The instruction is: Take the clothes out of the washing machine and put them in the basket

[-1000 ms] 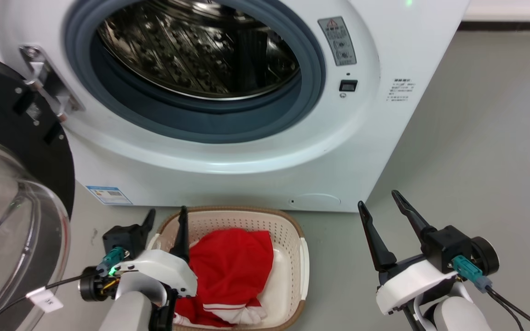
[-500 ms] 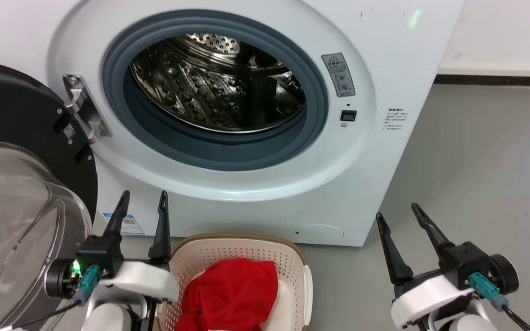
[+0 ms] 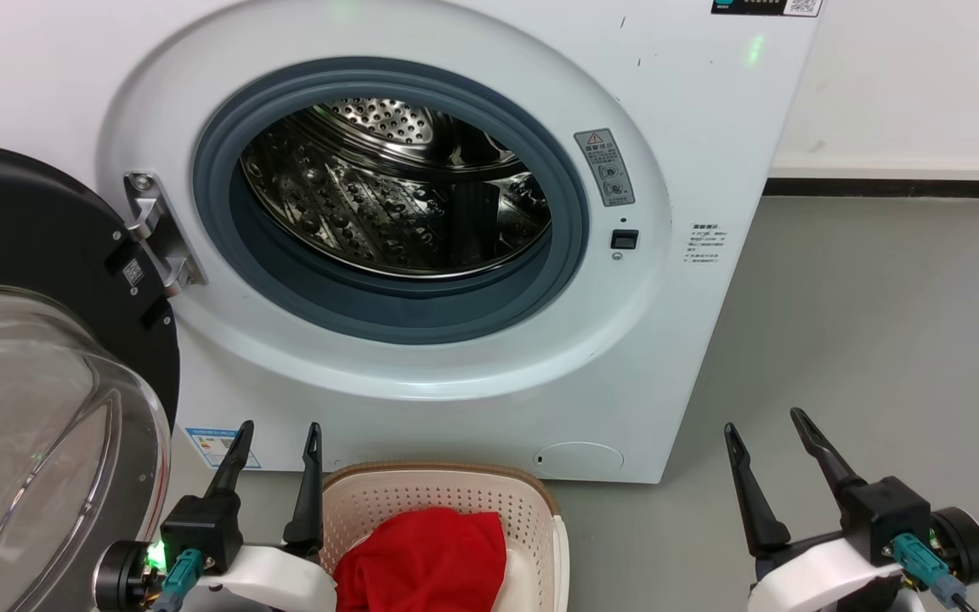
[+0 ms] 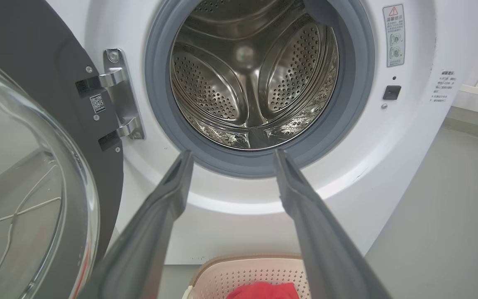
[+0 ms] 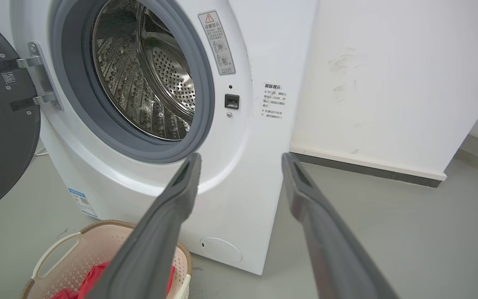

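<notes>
The red clothes (image 3: 426, 557) lie inside the cream basket (image 3: 532, 501) on the floor in front of the white washing machine (image 3: 668, 340). The steel drum (image 3: 396, 204) shows bare metal behind the grey ring. My left gripper (image 3: 280, 433) stands open just left of the basket, fingers pointing level toward the machine, nothing between them. My right gripper (image 3: 763, 421) is open over the floor to the right of the machine. In the left wrist view the clothes (image 4: 264, 290) and basket (image 4: 247, 270) sit below my open left gripper (image 4: 230, 155). The right wrist view has the basket (image 5: 77, 253) beside the open right gripper (image 5: 241, 160).
The machine's black-rimmed glass door (image 3: 39, 408) hangs open at the left, close to my left arm. Grey floor (image 3: 880, 340) stretches to the right of the machine, bounded by a white wall with a dark skirting (image 3: 897, 187).
The head camera has tilted up, so the machine and basket sit lower in view. My left gripper has risen from above the basket's left edge and is held level beside it, with the clothes left inside.
</notes>
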Controlling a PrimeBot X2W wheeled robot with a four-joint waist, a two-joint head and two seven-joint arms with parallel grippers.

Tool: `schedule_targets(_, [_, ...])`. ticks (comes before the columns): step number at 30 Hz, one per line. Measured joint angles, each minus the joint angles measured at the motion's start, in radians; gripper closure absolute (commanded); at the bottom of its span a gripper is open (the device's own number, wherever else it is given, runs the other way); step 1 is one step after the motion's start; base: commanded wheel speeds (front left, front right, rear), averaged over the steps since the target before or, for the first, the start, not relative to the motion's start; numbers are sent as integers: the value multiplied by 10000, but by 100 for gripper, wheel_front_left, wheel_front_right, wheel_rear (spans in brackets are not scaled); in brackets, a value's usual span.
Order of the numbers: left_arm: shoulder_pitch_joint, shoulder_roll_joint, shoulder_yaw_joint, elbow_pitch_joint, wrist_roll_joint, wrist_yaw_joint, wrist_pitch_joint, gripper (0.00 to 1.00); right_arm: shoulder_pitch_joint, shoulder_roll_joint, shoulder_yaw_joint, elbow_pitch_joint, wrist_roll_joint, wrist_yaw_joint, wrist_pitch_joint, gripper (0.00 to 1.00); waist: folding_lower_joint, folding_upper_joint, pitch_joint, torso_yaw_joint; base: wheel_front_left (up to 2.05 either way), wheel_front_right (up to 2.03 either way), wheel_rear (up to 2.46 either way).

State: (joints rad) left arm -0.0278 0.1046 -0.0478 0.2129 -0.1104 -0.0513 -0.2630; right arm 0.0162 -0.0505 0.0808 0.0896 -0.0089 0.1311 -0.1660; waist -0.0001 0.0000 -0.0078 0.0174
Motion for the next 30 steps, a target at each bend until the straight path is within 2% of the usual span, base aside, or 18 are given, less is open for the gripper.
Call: schedule_targets(30, [-4, 67, -12, 77, -257, 73, 0, 0, 453, 2, -295, -159, 180, 0, 272, 0, 1, 0, -77, -305, 0, 0, 0])
